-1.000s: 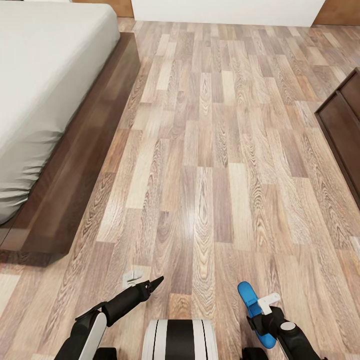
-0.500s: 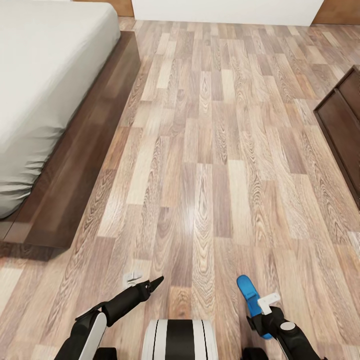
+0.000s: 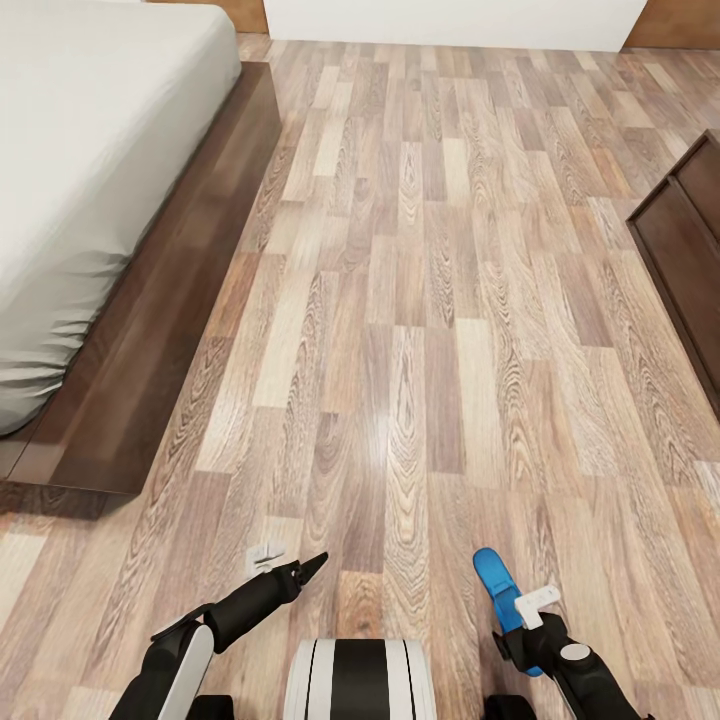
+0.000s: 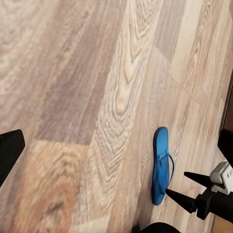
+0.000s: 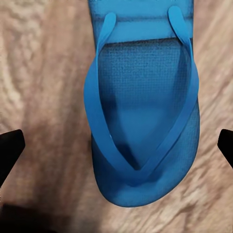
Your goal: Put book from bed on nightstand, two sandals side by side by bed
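Head view showed us the bright blue flat flip-flop sandal [image 3: 497, 585] lying on the light wood-plank floor [image 3: 420, 300], well apart from the grey-mattressed, dark-framed bed [image 3: 90, 200], beneath our right claw [image 3: 527, 622], jaws spread; pinching its flat sole could skid it away.

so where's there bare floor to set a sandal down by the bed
The widest free patch is the wood floor between the bed frame and the dark cabinet; a strip right along the frame is bare too. It is tighter near the robot, where the right gripper is beside a sandal and the left gripper hovers.
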You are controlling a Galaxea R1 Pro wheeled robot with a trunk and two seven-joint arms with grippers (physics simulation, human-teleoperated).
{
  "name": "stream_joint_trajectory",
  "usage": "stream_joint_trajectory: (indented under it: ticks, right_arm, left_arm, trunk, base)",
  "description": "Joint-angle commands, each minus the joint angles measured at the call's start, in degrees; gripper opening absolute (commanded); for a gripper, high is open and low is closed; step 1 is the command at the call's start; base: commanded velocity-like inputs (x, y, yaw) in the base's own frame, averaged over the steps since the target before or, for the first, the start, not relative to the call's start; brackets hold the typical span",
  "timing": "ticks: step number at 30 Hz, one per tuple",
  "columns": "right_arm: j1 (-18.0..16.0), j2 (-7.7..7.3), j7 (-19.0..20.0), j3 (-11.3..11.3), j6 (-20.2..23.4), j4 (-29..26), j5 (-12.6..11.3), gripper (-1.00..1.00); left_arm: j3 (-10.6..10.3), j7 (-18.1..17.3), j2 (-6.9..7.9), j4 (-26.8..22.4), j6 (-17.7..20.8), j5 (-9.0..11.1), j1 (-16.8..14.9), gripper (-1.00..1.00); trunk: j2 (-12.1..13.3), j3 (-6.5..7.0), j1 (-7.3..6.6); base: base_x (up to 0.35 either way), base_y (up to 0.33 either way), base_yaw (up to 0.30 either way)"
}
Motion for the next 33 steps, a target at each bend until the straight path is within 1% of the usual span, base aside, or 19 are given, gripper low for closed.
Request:
stream_joint_trajectory:
  ticks: [1, 6, 12, 23, 25, 29, 33]
  right_arm:
    - [0.0, 0.06, 0.5, -0.1, 0.2, -0.1, 0.6, 1.0]
    - [0.0, 0.07, 0.5, -0.3, 0.2, -0.2, 0.6, 1.0]
    - [0.0, 0.1, 0.5, -0.4, 0.2, -2.3, 0.7, 1.0]
    - [0.0, 0.14, 0.5, -0.4, -0.2, -3.3, 0.6, 1.0]
    - [0.0, 0.15, 0.5, -0.4, -0.9, -3.3, 0.5, 1.0]
    - [0.0, 0.15, 0.5, -0.4, -6.3, -3.3, 0.3, 1.0]
    - [0.0, 0.16, 0.5, -0.4, -7.9, -3.3, 0.2, 1.0]
  left_arm:
    - [0.1, -0.2, -0.06, 0.0, 0.4, 0.3, 0.0, 1.0]
    - [0.0, -0.2, -0.08, 0.0, 0.4, 0.3, 0.0, 1.0]
    - [-0.1, -0.2, -0.08, 0.0, 0.4, 0.3, 0.0, 1.0]
    - [-0.1, -0.1, -0.08, 0.0, 0.3, 0.3, 0.0, 1.0]
    - [-0.1, -0.1, -0.08, 0.0, 0.3, 0.3, 0.0, 1.0]
    - [-0.1, -0.2, -0.08, 0.0, 0.4, 0.2, 0.0, 1.0]
    - [-0.1, -0.2, -0.08, 0.0, 0.4, 0.2, 0.0, 1.0]
  trunk:
    - [0.0, -0.03, -0.01]
    - [0.0, -0.03, -0.01]
    - [0.0, -0.03, -0.01]
    - [0.0, -0.03, -0.01]
    - [0.0, -0.03, -0.01]
    - [0.0, -0.03, -0.01]
    - [0.0, -0.03, -0.01]
  base:
    - [0.0, 0.0, 0.0]
    - [0.0, 0.0, 0.0]
    - [0.0, 0.0, 0.0]
    - [0.0, 0.0, 0.0]
    - [0.0, 0.0, 0.0]
    - [0.0, 0.0, 0.0]
    - [0.0, 0.0, 0.0]
